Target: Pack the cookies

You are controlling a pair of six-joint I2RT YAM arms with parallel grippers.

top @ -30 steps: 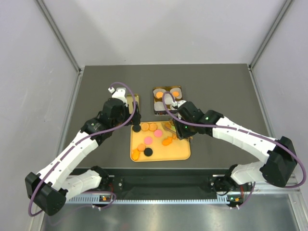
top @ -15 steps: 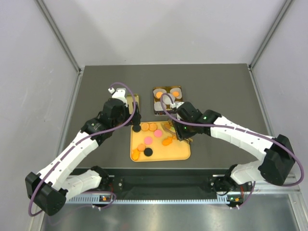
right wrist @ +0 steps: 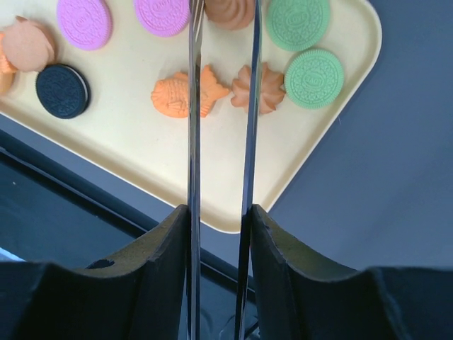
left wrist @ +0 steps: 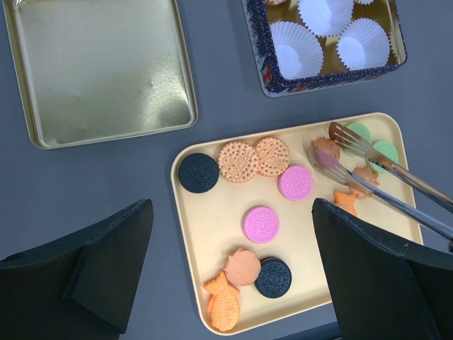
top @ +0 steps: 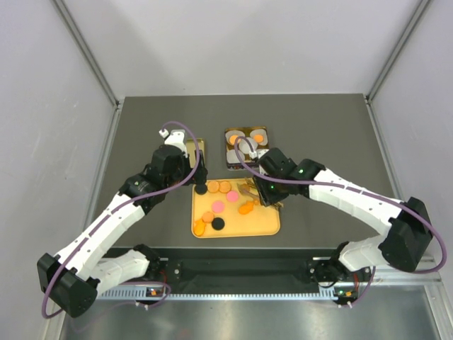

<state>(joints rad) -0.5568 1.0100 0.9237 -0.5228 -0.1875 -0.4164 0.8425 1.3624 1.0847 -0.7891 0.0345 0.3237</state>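
Cookies lie on a yellow tray [left wrist: 212, 234]: black [left wrist: 198, 172], tan scalloped [left wrist: 238, 161], pink [left wrist: 262, 224], green [right wrist: 298, 21] and orange fish-shaped [right wrist: 185, 95] ones. My right gripper [right wrist: 221, 212] is shut on metal tongs [right wrist: 192, 142]. The tong tips straddle a brownish cookie [left wrist: 325, 150] at the tray's far right part. My left gripper [left wrist: 232, 205] is open and empty, hovering above the tray's left side [top: 202, 185]. A patterned tin [left wrist: 325, 78] beyond the tray holds white paper cups [left wrist: 297, 49]; two orange cookies [top: 258, 137] sit in it.
The tin's gold lid [left wrist: 99, 67] lies upside down on the dark table, left of the tin and beyond the tray. Grey walls close in the table on the left, right and far sides.
My right arm has shifted slightly left and away, bringing the tong tips around the brownish cookie. The left arm has not moved.
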